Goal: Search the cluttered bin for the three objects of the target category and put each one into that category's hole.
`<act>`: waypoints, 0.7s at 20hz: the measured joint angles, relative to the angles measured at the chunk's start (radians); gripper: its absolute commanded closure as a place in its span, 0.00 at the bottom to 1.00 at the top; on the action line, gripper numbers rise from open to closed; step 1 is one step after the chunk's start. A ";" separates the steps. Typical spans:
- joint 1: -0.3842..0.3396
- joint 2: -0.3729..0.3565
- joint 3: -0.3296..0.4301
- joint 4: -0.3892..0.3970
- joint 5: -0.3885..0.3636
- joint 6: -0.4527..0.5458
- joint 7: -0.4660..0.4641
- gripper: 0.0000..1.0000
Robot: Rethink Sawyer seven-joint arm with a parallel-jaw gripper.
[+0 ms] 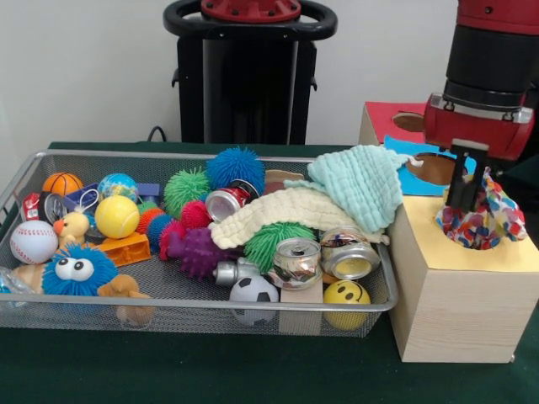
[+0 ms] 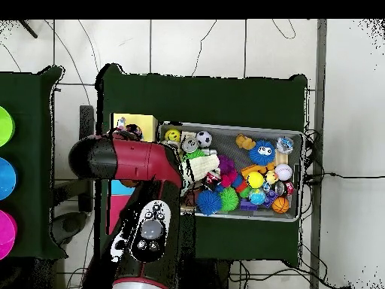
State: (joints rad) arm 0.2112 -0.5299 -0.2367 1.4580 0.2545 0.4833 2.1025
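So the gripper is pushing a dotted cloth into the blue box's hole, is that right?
Not quite. In the front view the gripper is pressing the dotted cloth onto the yellow box, not the blue one behind it. The rest holds: the gripper is down on that cloth.

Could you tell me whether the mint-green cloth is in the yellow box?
No, the mint-green cloth lies in the bin over the cream cloth.

Bin: silver wire mesh, thick metal rim. Cans: shiny dented metal. Mint cloth and cream cloth: soft knit. Dotted cloth: printed fabric. Yellow-faced box: pale matt wood. Surface: dark green felt-like cloth.
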 measured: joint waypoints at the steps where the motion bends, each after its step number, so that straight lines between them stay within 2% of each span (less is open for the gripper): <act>1: -0.003 0.001 0.005 0.000 0.001 -0.005 0.000 1.00; 14: -0.080 0.010 0.131 -0.001 0.020 -0.037 0.000 1.00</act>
State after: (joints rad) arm 0.1309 -0.5204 -0.1053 1.4573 0.2747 0.4459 2.1025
